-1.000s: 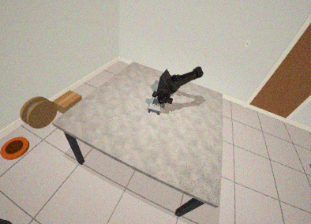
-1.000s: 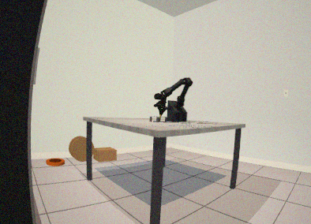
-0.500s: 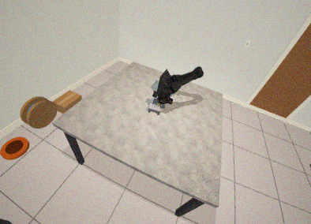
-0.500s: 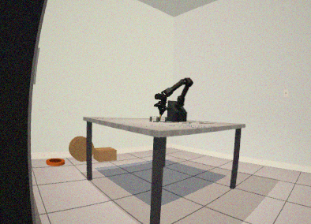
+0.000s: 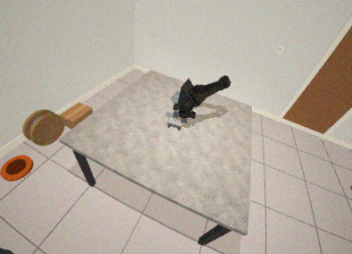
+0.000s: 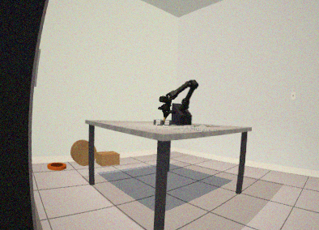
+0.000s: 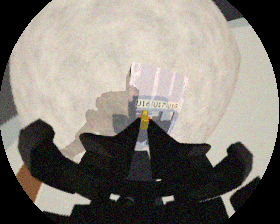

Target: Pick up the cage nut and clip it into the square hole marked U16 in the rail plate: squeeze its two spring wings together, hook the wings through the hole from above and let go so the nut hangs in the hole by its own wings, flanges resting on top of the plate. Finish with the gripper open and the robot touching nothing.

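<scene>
Nearest you in the wrist view, the tool (image 5: 180, 118) (image 6: 164, 118) (image 7: 144, 119) is clamped on the yellow cage nut (image 7: 144, 123), presumably squeezing its wings so they can pass the hole. Beyond the fingertips, the rail plate (image 5: 174, 122) (image 7: 159, 87) shows its U16 label (image 7: 143, 103); you can't confirm alignment. The worktop (image 5: 147, 150) (image 6: 133, 127) (image 7: 75, 55) lies farther.

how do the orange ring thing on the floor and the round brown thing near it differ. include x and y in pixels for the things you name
The orange ring (image 5: 6, 168) (image 6: 57, 169) lies flat, while the round brown piece (image 5: 50, 129) (image 6: 81, 152) stands on its edge. The orange ring is the smaller of the two; the round brown piece is clearly bigger. The orange ring is bright orange with a dark middle, whereas the round brown piece has a plain tan-brown face. Both are round and off the table.
</scene>
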Available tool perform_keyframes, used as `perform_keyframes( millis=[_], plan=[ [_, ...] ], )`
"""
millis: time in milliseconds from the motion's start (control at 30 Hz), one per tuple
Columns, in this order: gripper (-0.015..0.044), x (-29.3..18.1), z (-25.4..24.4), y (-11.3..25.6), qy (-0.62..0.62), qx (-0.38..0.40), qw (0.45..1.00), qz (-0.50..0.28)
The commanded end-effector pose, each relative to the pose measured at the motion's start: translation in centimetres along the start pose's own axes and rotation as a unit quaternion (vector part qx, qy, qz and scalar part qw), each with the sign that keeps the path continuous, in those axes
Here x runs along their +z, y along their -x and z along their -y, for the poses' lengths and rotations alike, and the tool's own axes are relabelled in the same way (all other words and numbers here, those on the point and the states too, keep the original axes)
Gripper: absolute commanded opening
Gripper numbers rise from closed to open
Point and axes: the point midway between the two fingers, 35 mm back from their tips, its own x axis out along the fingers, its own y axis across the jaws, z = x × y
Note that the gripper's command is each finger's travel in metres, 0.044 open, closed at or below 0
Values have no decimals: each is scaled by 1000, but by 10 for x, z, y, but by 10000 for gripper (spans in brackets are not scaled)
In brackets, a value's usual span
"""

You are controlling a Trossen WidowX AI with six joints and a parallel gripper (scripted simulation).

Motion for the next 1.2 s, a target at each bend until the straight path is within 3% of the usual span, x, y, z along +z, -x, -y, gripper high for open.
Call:
perform_keyframes(
  millis=[0,1167],
  plan=[
    [32,0,0,0,-1,-6,1000,0],
    [32,0,-4,-1,-2,-36,999,0]
  ],
)
